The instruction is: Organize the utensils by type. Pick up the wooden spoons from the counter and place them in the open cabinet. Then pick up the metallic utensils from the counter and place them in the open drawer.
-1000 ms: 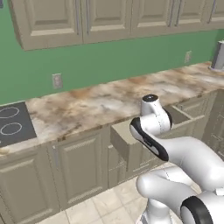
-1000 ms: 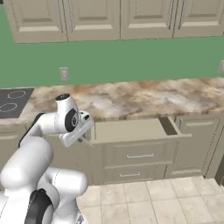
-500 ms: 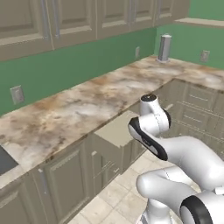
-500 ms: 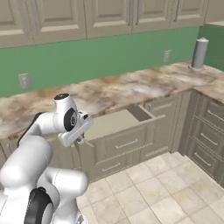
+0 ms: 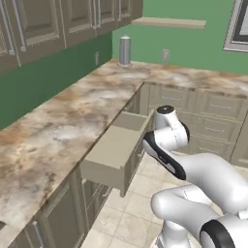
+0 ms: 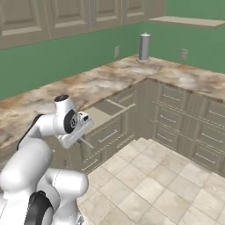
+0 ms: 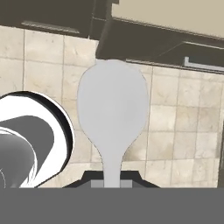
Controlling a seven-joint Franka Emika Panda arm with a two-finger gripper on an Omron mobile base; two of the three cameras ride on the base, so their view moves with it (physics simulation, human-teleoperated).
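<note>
My gripper (image 7: 112, 184) is shut on the handle of an all-grey metal spoon (image 7: 113, 109), one of the metallic utensils, and its oval bowl hangs over the tiled floor. In the right base view the gripper (image 6: 82, 137) hangs low in front of the open drawer (image 6: 103, 113). The beige drawer (image 5: 114, 149) juts out from under the marbled counter (image 5: 72, 114), to the left of my arm. The wall cabinet doors (image 5: 43, 22) above the counter stand shut. The wooden spoons are out of view.
A steel canister (image 5: 125, 50) stands on the counter near the corner, below a bare tan wall shelf (image 5: 169, 22). Beige drawer fronts (image 6: 176, 121) line the corner run to the right. Tiled floor (image 6: 145, 184) lies open in front of the cabinets.
The whole scene has swung across both base views, so the base has moved; the counter corner and canister now show. The arm's pose looks unchanged.
</note>
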